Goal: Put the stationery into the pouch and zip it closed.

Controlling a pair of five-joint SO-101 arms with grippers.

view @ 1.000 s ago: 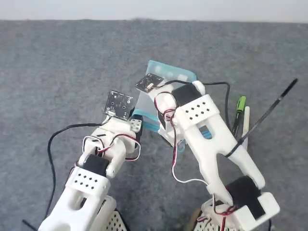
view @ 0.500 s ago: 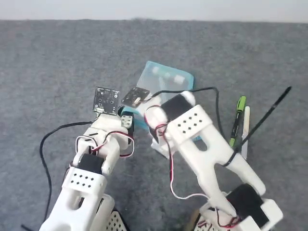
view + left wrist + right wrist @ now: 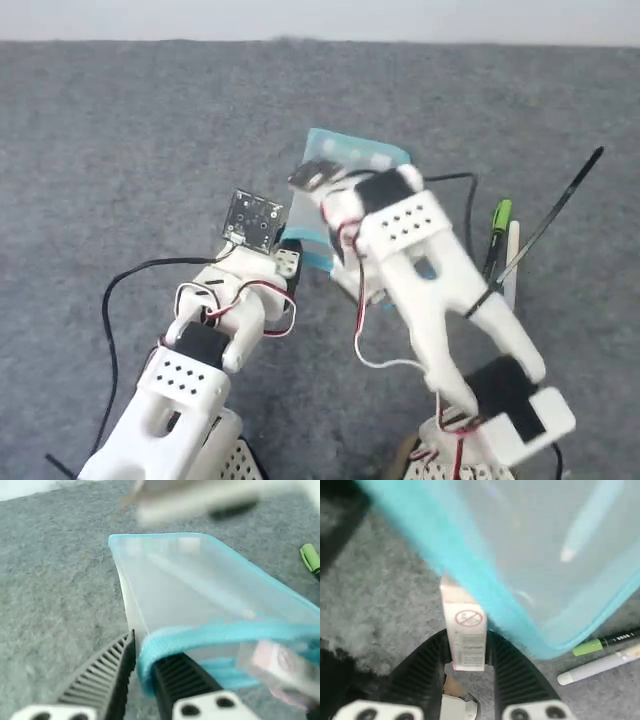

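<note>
Left gripper (image 3: 143, 656) clamped on blue zipper edge of pouch (image 3: 200, 587). Right gripper (image 3: 466, 639) clamped on eraser (image 3: 464, 611) at pouch mouth. Green pen (image 3: 601, 643) and white pen (image 3: 600, 665) on tabletop (image 3: 380, 605), right of pouch.

The high view looks steeply down on the table (image 3: 120, 150) from well above the pouch (image 3: 350, 158). The left wrist view faces along the pouch from low at its zip end, very near. The right wrist view looks down from just above it. All three share the pouch and the green pen (image 3: 497, 222) beside it.

The right arm (image 3: 425, 250) hides much of the pouch (image 3: 352, 155).
</note>
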